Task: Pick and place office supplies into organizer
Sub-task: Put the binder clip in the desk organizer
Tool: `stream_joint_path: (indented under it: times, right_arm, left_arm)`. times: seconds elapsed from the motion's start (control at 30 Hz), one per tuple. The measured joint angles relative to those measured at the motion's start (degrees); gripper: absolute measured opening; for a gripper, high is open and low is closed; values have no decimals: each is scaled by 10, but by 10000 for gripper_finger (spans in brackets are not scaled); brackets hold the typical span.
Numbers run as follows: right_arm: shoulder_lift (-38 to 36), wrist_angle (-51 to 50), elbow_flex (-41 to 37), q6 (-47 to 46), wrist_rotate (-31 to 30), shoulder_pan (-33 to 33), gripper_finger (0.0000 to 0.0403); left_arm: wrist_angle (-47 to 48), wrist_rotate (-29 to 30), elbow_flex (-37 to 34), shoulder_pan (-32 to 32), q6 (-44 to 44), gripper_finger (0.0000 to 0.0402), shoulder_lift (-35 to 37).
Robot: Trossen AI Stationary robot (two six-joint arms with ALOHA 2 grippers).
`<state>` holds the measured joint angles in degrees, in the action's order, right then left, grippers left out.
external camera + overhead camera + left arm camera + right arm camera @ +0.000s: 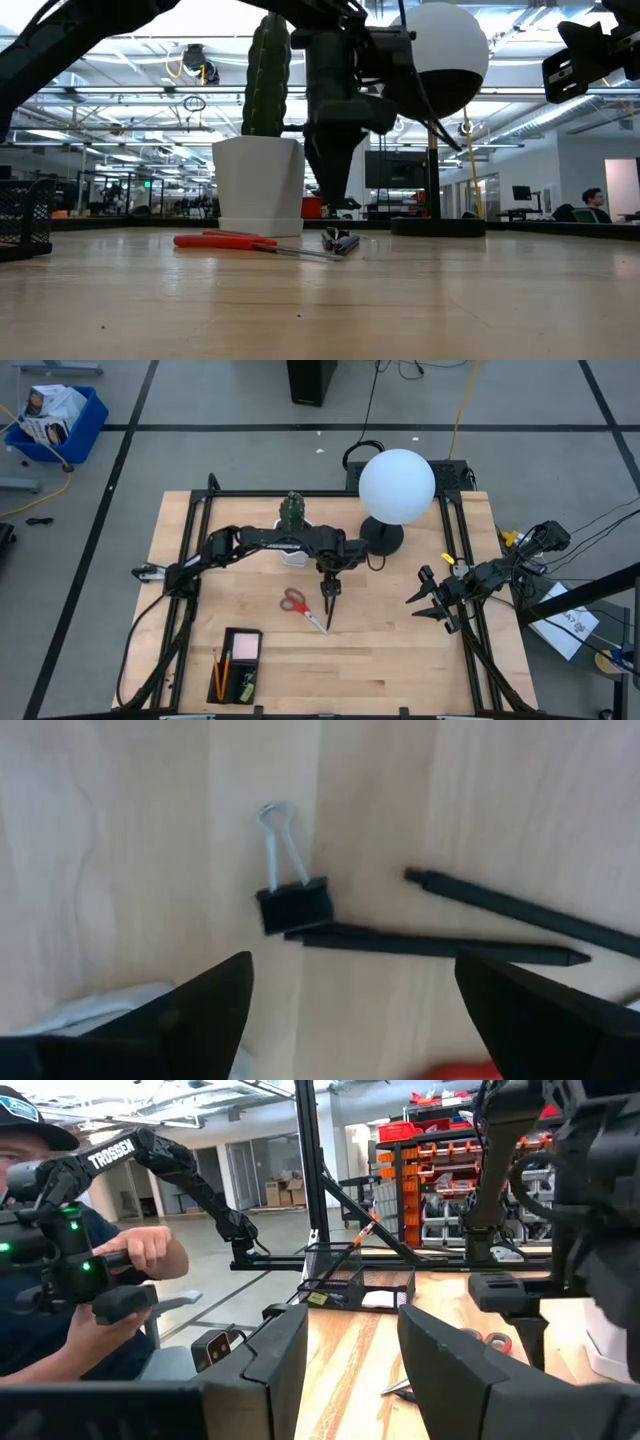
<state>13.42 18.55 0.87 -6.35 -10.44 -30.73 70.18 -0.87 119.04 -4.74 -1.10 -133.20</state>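
My left gripper [328, 586] hangs open, pointing down, above a small black binder clip [293, 906] with silver wire handles and two thin dark pens [430, 945] lying flat on the wood. Its fingers stand apart over these and touch nothing. The red-handled scissors [298, 604] lie flat just left of the pens [327, 610]. The black organizer [235, 665] sits at the near left, with a pink sticky-note pad [245, 648] and an orange pencil [216, 672] in it. My right gripper [425, 600] waits open at the table's right.
A cactus in a white pot [292, 520] stands just beyond my left gripper, and a white globe lamp [397, 484] on a black base stands to its right. A person holding a controller [90, 1270] is at the near side of the table. Bare wood lies between the scissors and the organizer.
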Motion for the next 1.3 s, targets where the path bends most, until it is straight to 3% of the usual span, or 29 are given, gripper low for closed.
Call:
stream_joint_path:
  times: [1.03, 1.3]
  right_arm:
    - [3, 0, 0, 0, 0, 0, 153]
    - [3, 0, 0, 0, 0, 0, 153]
  left_arm:
    - [-39, 44, 3, -12, 35, 292, -62]
    - [-45, 52, 0, -11, 25, 241, -62]
